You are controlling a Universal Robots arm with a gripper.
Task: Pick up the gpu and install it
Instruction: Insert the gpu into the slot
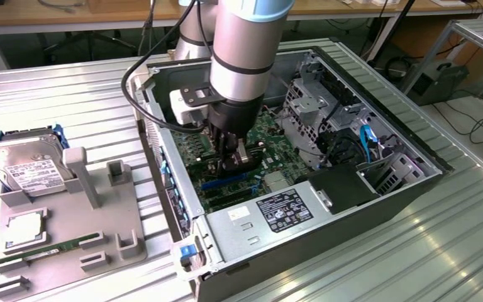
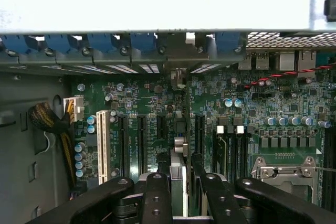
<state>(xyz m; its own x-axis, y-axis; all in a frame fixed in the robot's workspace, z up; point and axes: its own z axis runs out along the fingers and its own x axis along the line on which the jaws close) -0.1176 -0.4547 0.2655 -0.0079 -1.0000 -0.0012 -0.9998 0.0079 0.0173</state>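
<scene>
On the exterior view's left we see a grey plastic holder tray [image 1: 99,207] with upright posts, resting on the ribbed metal tabletop [image 1: 73,100]. A silver boxy hard drive [image 1: 25,165] with a white label leans at its far end, a square silvery chip [image 1: 25,231] lies flat in a recess, and a slim green memory stick [image 1: 48,250] sits in a slot nearer us.

Toward the middle stands the open computer case [image 1: 376,189], black sheet metal outside, bare steel within, with a green motherboard [image 1: 263,129] on its floor. The arm reaches down into it, and the end effector [image 1: 231,160] [image 2: 181,182] is clamped on the gpu [image 1: 237,165] [image 2: 177,169], a thin card held edge-on and upright between the black fingers [image 2: 157,192]. The card stands just above the row of long black expansion slots [image 2: 143,145], beside 1 white slot [image 2: 102,145].

On the exterior view's right, 1 blue cable [image 1: 365,139] runs past a perforated steel drive cage [image 1: 309,104].
</scene>
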